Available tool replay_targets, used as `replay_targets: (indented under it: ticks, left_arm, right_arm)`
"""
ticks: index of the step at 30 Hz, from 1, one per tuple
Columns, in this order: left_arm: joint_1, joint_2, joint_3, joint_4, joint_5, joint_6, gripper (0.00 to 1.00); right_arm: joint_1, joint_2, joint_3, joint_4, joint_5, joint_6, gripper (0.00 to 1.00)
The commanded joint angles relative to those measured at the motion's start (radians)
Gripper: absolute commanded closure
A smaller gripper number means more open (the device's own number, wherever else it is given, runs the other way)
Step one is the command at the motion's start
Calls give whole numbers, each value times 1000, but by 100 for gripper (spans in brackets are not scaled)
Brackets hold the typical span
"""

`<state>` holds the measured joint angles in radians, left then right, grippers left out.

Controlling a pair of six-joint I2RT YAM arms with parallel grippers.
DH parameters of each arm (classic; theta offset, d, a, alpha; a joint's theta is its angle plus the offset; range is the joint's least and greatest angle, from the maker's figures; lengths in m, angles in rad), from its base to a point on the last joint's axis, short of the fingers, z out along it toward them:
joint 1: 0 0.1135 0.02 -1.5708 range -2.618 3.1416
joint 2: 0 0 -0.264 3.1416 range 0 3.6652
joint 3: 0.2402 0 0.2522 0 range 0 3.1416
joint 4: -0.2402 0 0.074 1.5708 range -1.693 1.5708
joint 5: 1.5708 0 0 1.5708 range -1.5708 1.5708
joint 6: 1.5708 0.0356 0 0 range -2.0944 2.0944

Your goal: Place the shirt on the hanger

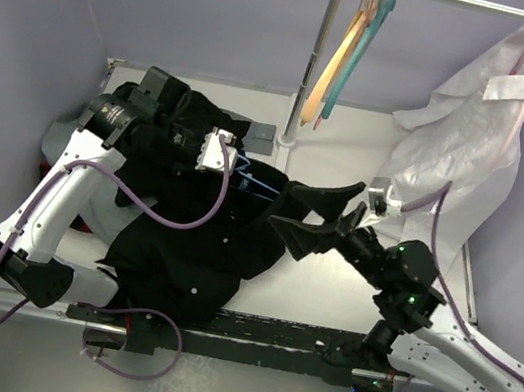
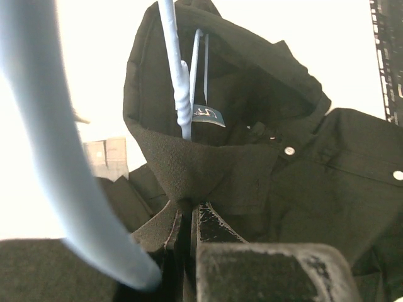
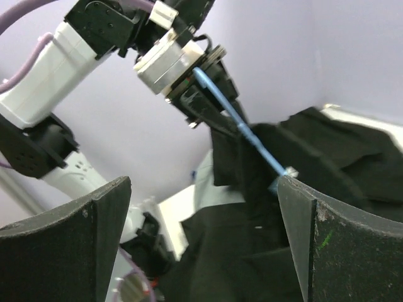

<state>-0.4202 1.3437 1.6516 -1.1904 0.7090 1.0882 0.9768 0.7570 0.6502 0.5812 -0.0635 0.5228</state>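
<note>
From above, the shirt [image 1: 183, 243] lies in a dark heap over the left half of the counter [image 1: 327, 289], its upper part lifted at the left pincer [image 1: 232, 162]; a short piece of the light-blue hanger [image 1: 254, 184] shows just beside that pincer, against the black cloth; the right pincer [image 1: 290, 209] hangs just right of the shirt with its two dark fingers spread wide, holding nothing; at the back, a rail [image 1: 479, 3] carries orange and teal hangers [image 1: 345, 58] and, further right, a white garment [image 1: 466, 131]; from the left wrist, the pincer's fingers stand narrow, closed on the point of the shirt's collar [image 2: 208, 167]; the hanger's thin neck runs down into the collar opening, next to a small label [image 2: 208, 115], while its hook sweeps, blurred, down the left of the view to end close by the fingers; whether the hook is clamped too I cannot tell; two small white buttons [image 2: 289, 150] sit on the cloth to the right; from the right wrist, its own fingers frame the view, far apart and empty; between them the left arm's pincer is seen above, the blue hanger slanting down from it into the black shirt.
</note>
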Motion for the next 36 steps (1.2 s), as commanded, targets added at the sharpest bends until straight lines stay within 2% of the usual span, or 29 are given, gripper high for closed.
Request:
replay_targets:
  ticks: [1, 3, 5, 12, 16, 21, 26, 29, 32, 33, 36]
  left_arm:
    - [0, -22, 36, -124, 115, 134, 100]
    - [0, -24, 41, -168, 138, 174, 100]
    - [0, -27, 47, -211, 151, 216, 100]
    - [0, -36, 49, -305, 164, 315, 100]
    - [0, -48, 31, -316, 170, 340, 100]
    - [0, -50, 23, -332, 185, 366, 100]
    - [0, -51, 27, -357, 204, 392, 100]
    - [0, -60, 22, -357, 207, 394, 100]
    - [0, -68, 16, -357, 209, 397, 100]
    - [-1, -68, 14, -357, 209, 397, 100]
    - [-1, -67, 9, -357, 211, 397, 100]
  right_arm:
    - [0, -107, 68, -354, 107, -306, 0]
    - [0, -163, 64, -384, 106, -403, 0]
    - [0, -193, 67, -428, 34, -488, 0]
    - [0, -43, 196, -859, -40, -739, 0]
    - [0, -52, 178, -858, -92, -794, 0]
    - [0, 21, 176, -903, -157, -878, 2]
    - [-2, 68, 137, -796, -153, -932, 5]
    - [-3, 112, 140, -729, -135, -957, 15]
    - [-9, 158, 148, -670, -136, -959, 42]
    - [-9, 169, 152, -657, -139, -958, 46]
    - [-9, 192, 161, -621, -161, -948, 46]
